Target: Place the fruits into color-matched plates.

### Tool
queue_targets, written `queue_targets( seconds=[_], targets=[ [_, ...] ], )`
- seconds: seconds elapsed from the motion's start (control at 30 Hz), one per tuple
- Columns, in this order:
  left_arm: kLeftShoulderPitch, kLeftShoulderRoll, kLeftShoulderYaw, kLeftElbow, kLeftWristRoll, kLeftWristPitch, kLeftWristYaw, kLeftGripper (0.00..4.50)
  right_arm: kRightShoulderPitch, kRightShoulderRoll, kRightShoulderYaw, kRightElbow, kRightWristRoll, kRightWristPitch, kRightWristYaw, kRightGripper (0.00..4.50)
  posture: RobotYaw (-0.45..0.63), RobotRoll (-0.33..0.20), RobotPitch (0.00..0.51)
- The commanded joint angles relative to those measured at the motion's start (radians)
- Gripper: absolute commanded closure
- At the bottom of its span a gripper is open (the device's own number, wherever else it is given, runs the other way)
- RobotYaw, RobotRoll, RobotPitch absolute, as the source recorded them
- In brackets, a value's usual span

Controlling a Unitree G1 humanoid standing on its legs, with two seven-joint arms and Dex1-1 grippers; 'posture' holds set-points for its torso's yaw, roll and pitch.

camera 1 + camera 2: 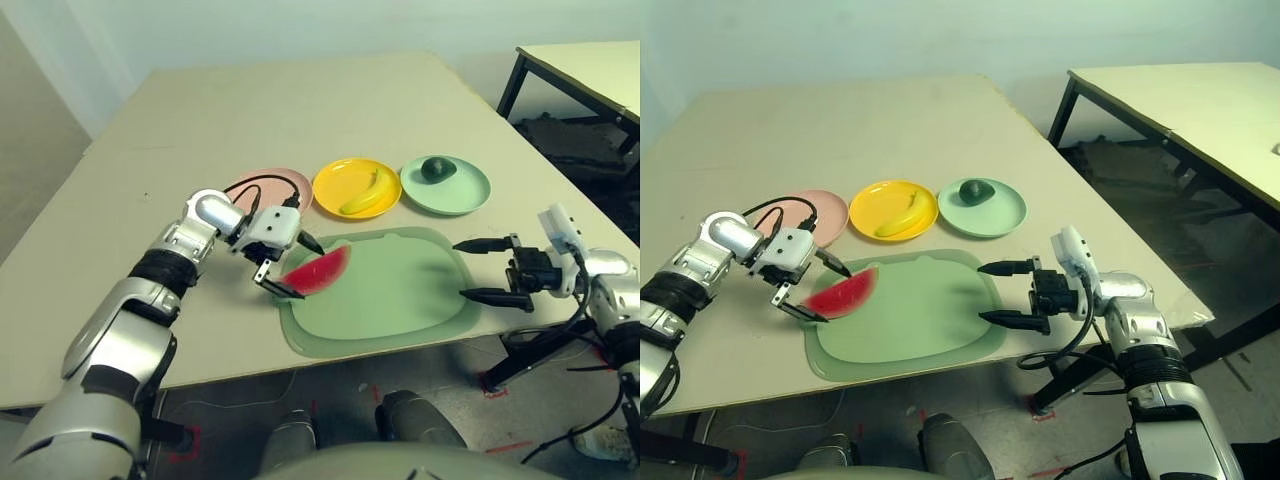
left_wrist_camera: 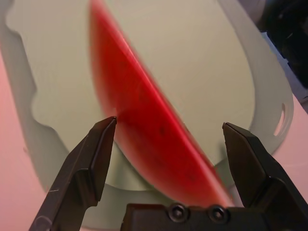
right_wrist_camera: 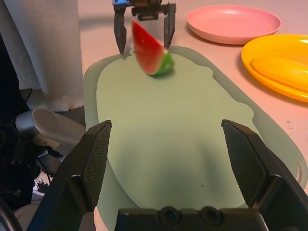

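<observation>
Here we hold our left gripper (image 1: 286,268) wide, one finger on each side of the watermelon wedge (image 1: 318,270), ready to close on its flat red faces; it is not gripped. The wedge stands on its green rind at the edge of the smooth green mat (image 1: 400,290). Our right gripper (image 1: 484,270) waits wide over the mat's other side. Beyond, the pink plate (image 1: 290,183) sits bare, the curved banana (image 1: 363,195) lies in the glossy yellow plate (image 1: 335,180), and the dark avocado (image 1: 437,168) in the mint plate (image 1: 465,195).
</observation>
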Motion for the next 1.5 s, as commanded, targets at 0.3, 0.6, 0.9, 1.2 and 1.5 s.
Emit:
queue_targets(
  seconds=[0.3, 0.6, 0.9, 1.2, 1.5],
  targets=[
    [-0.011, -0.021, 0.062, -0.03, 0.061, 0.027, 0.017, 0.02, 0.014, -0.002, -0.007, -0.023, -0.018, -0.003, 0.002, 0.0, -0.26, 0.0, 0.0],
    [-0.012, -0.032, 0.048, -0.029, 0.128, 0.05, 0.033, 0.02, 0.018, -0.002, -0.005, -0.029, -0.012, -0.012, 0.002, 0.0, -0.27, 0.0, 0.0],
    [-0.039, -0.083, 0.035, 0.04, 0.22, 0.053, 0.092, 0.02, 0.023, -0.002, 0.003, -0.035, -0.008, -0.023, 0.002, 0.0, -0.27, 0.0, 0.0],
    [-0.045, -0.132, 0.028, 0.019, 0.236, 0.094, 0.093, 0.02, 0.023, -0.001, -0.001, -0.035, -0.011, -0.021, 0.002, 0.0, -0.28, 0.0, 0.0],
    [-0.03, -0.132, 0.025, 0.006, 0.243, 0.09, 0.061, 0.45, 0.025, 0.002, -0.004, -0.036, -0.015, -0.02, 0.002, 0.0, -0.28, 0.0, 0.0]
  ],
)
